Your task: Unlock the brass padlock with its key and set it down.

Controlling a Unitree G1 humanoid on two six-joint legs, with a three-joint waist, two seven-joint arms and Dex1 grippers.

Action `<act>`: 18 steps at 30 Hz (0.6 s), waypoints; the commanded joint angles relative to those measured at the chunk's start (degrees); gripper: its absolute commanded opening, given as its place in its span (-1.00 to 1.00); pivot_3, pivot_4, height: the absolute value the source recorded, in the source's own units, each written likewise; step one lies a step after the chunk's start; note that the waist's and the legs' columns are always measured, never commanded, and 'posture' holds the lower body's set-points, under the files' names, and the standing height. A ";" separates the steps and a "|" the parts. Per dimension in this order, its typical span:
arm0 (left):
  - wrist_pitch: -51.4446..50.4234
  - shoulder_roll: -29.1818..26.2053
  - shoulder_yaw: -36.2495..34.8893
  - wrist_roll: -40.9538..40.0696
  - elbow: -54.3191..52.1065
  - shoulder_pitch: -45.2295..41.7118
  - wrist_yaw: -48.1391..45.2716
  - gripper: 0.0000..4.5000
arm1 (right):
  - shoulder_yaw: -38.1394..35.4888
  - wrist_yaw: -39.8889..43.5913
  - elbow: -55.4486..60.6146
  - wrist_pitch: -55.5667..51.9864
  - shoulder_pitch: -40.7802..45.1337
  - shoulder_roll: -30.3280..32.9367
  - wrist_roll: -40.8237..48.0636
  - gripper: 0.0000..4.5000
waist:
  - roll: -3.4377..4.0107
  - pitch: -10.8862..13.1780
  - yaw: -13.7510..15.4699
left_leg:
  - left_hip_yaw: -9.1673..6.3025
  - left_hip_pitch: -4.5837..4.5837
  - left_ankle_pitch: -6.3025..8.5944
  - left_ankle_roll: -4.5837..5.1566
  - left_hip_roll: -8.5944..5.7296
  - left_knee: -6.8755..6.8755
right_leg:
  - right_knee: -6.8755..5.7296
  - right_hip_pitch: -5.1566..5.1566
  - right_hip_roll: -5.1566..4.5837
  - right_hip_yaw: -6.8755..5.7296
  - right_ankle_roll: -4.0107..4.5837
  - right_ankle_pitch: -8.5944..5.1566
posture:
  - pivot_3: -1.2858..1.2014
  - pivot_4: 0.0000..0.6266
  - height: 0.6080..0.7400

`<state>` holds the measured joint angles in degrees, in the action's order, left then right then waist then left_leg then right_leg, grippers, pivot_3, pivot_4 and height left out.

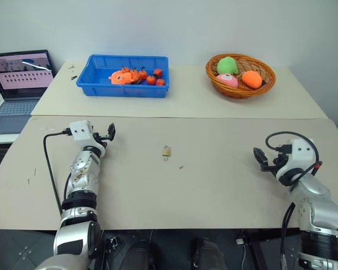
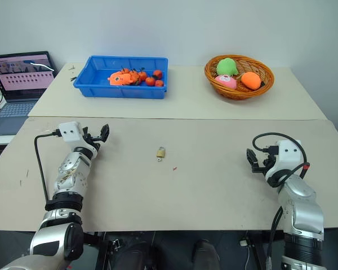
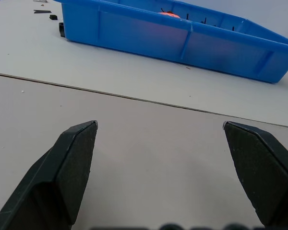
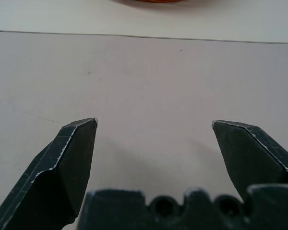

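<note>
Centrally, the brass padlock (image 1: 166,151) lies lengthwise toward the far edge, between 2 wide-apart, empty end effectors.

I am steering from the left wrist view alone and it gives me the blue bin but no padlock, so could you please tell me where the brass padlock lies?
Observer: The brass padlock lies on the near table, about midway between the two grippers, touched by neither.
Operator: Thank you. Is the right gripper free to help?
Observer: Yes, the right gripper is open with nothing between its fingers.
Operator: Is anything lying close to the padlock?
Observer: A tiny red speck lies slightly nearer the robot than it, toward the right gripper. I cannot make out the key as a separate thing.
</note>
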<state>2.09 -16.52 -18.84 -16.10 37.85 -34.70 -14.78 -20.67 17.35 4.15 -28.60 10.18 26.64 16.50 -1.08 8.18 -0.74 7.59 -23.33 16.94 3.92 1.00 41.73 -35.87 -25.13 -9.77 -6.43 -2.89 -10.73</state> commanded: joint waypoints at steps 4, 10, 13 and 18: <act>1.96 -0.24 2.04 2.22 -1.53 0.27 0.46 0.98 | -0.03 0.08 1.64 1.89 -0.47 0.00 -0.10 1.00 | 0.00 0.00 0.03 | 0.00 -0.01 0.00 0.00 0.00 0.00 | 0.00 0.00 0.00 0.00 0.00 0.00 | 0.03 -0.52 0.28; 1.71 -0.54 3.66 2.38 -1.71 0.97 -3.01 0.98 | 0.10 0.01 1.60 1.96 -0.93 0.03 -0.36 1.00 | 0.00 0.00 0.01 | 0.00 0.00 0.00 0.00 0.00 0.00 | 0.01 0.00 0.00 0.00 0.00 0.00 | 0.03 -0.52 0.28; -0.40 -2.27 4.52 0.88 -2.22 1.82 -9.76 0.98 | -0.02 0.14 2.20 1.69 -1.48 0.05 -0.23 1.00 | 0.00 0.00 -0.01 | 0.00 0.00 0.00 0.00 0.00 0.00 | 0.00 0.00 0.00 0.00 0.00 0.00 | 0.03 -0.52 0.28; -2.22 -9.70 8.98 1.44 -1.95 0.73 -26.32 0.98 | 0.64 1.57 2.89 1.38 -2.22 0.91 0.02 1.00 | 0.01 0.00 -0.31 | 0.05 -0.01 0.00 0.00 0.02 0.00 | -0.01 -0.05 0.01 0.00 0.00 -0.01 | 0.03 -0.52 0.28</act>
<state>0.31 -24.29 -11.19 -14.49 37.60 -32.34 -35.56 -19.83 18.10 4.32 -28.17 7.80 26.43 16.02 -1.07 8.18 -1.05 7.65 -23.31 16.94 3.91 1.02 41.73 -35.87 -25.17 -9.76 -6.42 -2.89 -10.74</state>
